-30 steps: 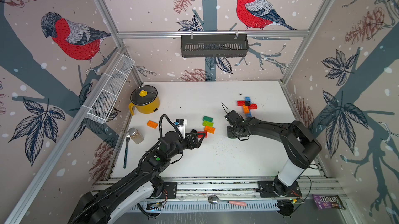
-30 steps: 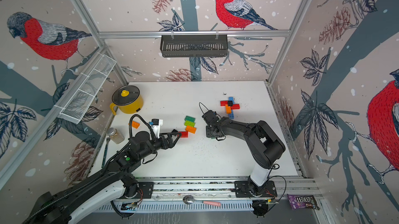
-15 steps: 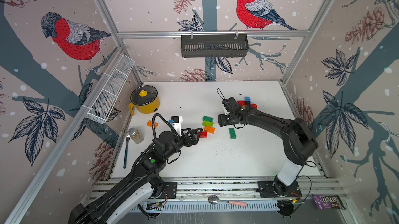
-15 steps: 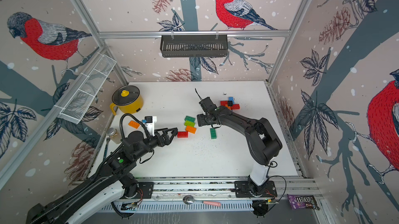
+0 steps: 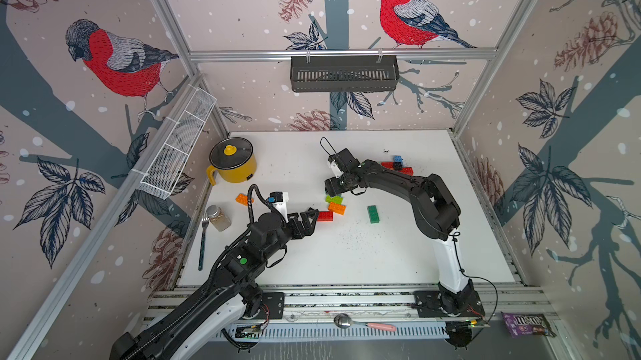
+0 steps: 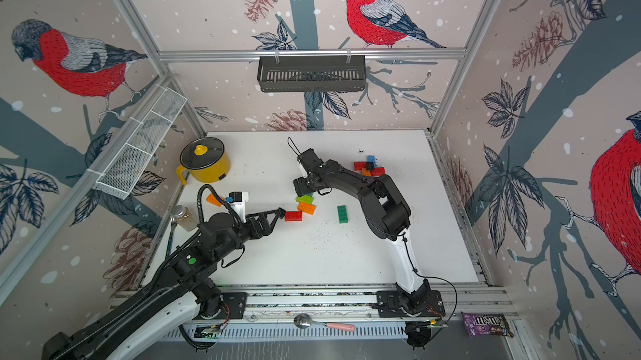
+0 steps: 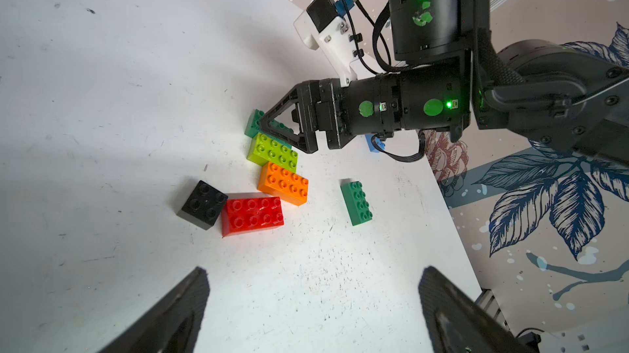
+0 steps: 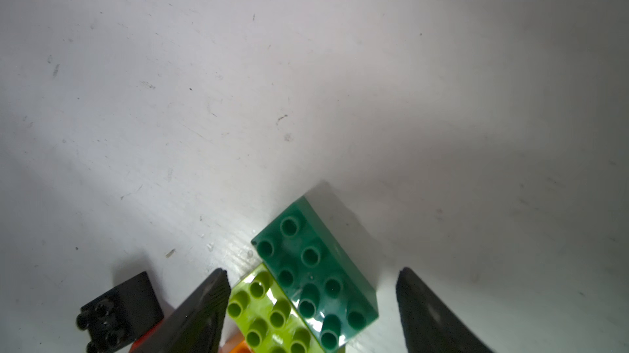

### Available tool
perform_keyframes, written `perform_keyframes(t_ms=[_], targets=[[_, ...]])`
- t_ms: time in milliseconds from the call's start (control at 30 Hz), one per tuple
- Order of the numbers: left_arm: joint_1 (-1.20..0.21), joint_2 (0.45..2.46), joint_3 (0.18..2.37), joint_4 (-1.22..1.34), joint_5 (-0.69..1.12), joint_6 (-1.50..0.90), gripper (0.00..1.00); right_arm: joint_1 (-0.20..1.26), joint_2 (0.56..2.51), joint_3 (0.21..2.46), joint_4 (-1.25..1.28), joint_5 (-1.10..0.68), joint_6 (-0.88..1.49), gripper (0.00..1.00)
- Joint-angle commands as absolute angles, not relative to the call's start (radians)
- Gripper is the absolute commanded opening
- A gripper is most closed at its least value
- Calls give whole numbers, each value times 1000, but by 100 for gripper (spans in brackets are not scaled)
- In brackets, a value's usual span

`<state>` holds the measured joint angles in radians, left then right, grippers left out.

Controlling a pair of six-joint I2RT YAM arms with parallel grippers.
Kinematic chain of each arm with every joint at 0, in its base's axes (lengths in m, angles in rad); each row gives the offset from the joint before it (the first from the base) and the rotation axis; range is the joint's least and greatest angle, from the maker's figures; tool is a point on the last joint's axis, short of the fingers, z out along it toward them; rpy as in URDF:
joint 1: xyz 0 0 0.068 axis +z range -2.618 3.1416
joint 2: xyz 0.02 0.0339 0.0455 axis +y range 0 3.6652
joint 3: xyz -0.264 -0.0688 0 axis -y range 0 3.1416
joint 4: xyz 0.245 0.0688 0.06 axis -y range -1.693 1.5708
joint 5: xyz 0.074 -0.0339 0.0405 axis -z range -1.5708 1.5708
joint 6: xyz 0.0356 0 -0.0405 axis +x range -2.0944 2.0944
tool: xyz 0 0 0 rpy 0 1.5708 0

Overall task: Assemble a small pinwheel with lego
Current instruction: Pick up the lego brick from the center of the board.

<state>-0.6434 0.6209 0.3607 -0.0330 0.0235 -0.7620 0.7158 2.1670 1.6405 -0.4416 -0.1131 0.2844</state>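
The right gripper (image 8: 313,272), jaws apart, straddles the dark green oblong studded plastic brick (image 8: 316,276) and the touching lime studded brick (image 8: 269,314); closing may pinch both. The left gripper (image 7: 313,270) gapes, empty.

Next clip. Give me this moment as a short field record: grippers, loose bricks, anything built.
left gripper: open, empty, facing the red brick
right gripper: open over a lime brick and a dark green brick, gripping neither
cluster: those bricks, an orange brick and a black square brick, close together
lone: second dark green brick, apart
partial build: red, blue, black pieces stacked, far right
stray: second orange brick by the yellow pot
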Motion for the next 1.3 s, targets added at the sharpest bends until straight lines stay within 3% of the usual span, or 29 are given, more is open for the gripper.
perform_keyframes(t_ms=[0, 200, 533, 933, 1267], targets=[[-640, 633, 364, 0, 23, -765, 97, 716, 2184, 1659, -456, -112, 277, 79], [-632, 646, 355, 8, 28, -763, 97, 731, 2233, 1706, -489, -98, 268, 77], [-624, 638, 340, 12, 30, -765, 97, 695, 2278, 1756, -521, -42, 328, 61], [-618, 658, 319, 39, 43, -775, 97, 666, 2253, 1732, -556, 41, 374, 62], [-618, 692, 308, 66, 58, -783, 97, 711, 2186, 1627, -530, 55, 413, 52]])
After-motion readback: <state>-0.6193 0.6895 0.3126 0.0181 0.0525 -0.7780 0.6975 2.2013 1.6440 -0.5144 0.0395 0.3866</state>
